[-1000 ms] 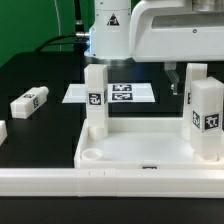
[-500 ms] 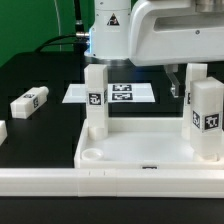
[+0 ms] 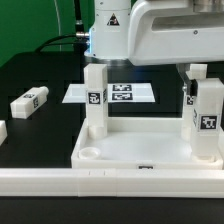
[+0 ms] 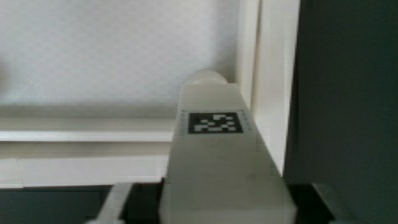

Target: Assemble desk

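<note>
A loose white block leg [image 3: 30, 102] lies left on the black worktop [image 3: 45, 75]. The white plastic tray-like tabletop [image 3: 140, 152] sits near centre, with a left upright white leg [image 3: 96, 100] at its far left corner. At its right side, the tool [image 3: 203, 94] clamps a right upright white leg [image 3: 208, 125].

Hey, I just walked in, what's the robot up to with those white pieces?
The arm is putting a white desk together. Its gripper straddles the upright leg at the tabletop's near corner on the exterior view's right, with its fingers close against the sides. The leg is clamped. A second leg stands at the far corner on the left. A loose leg lies on the black table.
</note>
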Robot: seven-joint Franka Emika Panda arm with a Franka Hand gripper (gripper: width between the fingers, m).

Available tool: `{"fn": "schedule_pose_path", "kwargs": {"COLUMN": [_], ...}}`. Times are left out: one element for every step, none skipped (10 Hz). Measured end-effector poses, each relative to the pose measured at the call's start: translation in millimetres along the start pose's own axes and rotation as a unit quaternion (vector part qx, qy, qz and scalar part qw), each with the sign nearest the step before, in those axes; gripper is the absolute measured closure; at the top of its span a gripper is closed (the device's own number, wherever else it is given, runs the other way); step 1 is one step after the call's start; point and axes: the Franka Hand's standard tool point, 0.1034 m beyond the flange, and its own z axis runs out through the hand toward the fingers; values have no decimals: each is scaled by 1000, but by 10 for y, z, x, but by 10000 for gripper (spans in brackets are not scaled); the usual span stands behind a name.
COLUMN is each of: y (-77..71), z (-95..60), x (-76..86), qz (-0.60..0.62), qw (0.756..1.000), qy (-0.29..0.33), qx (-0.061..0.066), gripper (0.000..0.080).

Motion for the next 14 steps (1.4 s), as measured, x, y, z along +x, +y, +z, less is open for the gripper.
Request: {"fn": "schedule_pose_path", "kwargs": {"y": [-1, -1, -1, 3, -8, -16, -29, -54, -64, -81, -95, -100, -103, -105], "z": [0, 0, 3, 10, 15, 18, 22, 29, 31, 34, 36, 37, 36, 40], "x": [0, 0, -3, -1, 2, 6, 15, 17, 18, 15, 16, 30, 31, 29], "qz": [42, 80, 120, 180, 245, 287, 348, 430, 451, 504, 552, 593, 616, 616], "qw": [999, 997, 993, 984, 970, 958, 937, 902, 892, 863, 833, 805, 787, 786], "qy": [0, 0, 0, 2, 8, 11, 16, 24, 25, 25, 24, 23, 21, 21], "qx": [0, 0, 1, 2, 4, 5, 10, 19, 20, 22, 24, 30, 32, 32], "gripper": [509, 509, 509, 509, 509, 509, 509, 509, 509, 509, 509, 509, 509, 433]}}
